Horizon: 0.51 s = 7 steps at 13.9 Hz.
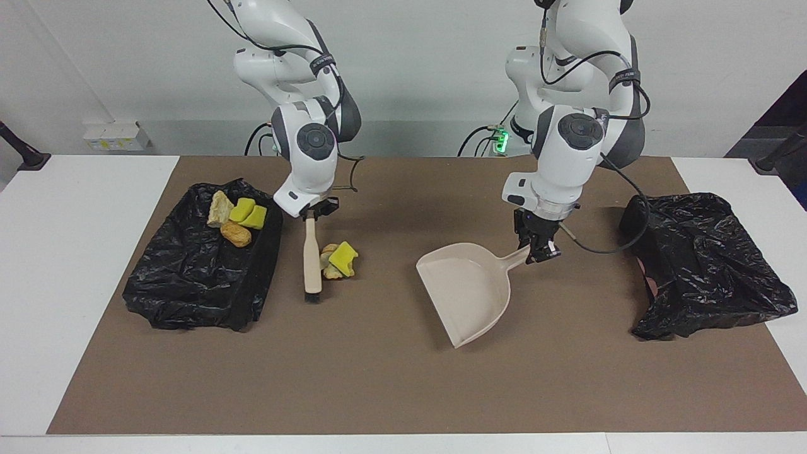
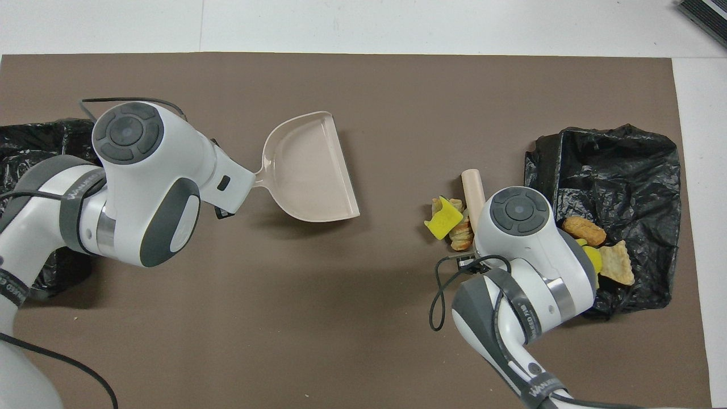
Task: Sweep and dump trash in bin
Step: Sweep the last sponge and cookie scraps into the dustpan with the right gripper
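A small heap of trash [image 1: 339, 260], yellow sponge and tan lumps, lies on the brown mat; the overhead view also shows this trash [image 2: 448, 222]. My right gripper [image 1: 313, 214] is shut on the beige brush [image 1: 309, 255]. The brush hangs bristles down against the heap, between it and the bin [image 1: 195, 284], where more scraps [image 1: 236, 217] lie. The beige dustpan [image 1: 468, 287] is held by its handle in my shut left gripper [image 1: 535, 250]. It is low over the mat's middle, and in the overhead view the dustpan [image 2: 309, 170] has its mouth turned toward the heap.
A second black bag-lined bin [image 1: 706, 265] sits at the left arm's end of the mat. White tabletop [image 1: 75, 265] surrounds the brown mat [image 1: 391, 378]. A stretch of bare mat separates the dustpan's mouth from the heap.
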Available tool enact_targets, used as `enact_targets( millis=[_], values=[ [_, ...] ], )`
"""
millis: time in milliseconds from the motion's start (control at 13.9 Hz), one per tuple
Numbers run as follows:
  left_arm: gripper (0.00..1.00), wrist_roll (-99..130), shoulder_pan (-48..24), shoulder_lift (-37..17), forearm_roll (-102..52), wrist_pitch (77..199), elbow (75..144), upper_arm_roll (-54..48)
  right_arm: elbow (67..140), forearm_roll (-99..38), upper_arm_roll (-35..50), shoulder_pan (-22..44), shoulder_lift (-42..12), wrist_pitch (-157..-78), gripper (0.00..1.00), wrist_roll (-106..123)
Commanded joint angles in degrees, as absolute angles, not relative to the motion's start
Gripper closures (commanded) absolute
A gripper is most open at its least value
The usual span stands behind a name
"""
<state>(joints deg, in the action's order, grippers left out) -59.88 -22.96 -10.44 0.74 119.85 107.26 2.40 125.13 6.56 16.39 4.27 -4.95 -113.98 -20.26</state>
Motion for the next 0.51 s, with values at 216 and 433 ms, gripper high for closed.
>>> enact_targets(
  millis=[216,433],
  values=[
    [1.0,-57.0,-30.0,-7.6,1.6,121.3,115.4,3.0,125.8,-1.9,16.6,10.6,-9.3,-120.8,1.0,-26.6],
    [1.0,-51.7,-32.4,-7.2,1.6,121.5,117.2,3.0,125.0,-11.2,16.7,11.9,-10.1,-123.1,1.0,-26.3]
  ],
)
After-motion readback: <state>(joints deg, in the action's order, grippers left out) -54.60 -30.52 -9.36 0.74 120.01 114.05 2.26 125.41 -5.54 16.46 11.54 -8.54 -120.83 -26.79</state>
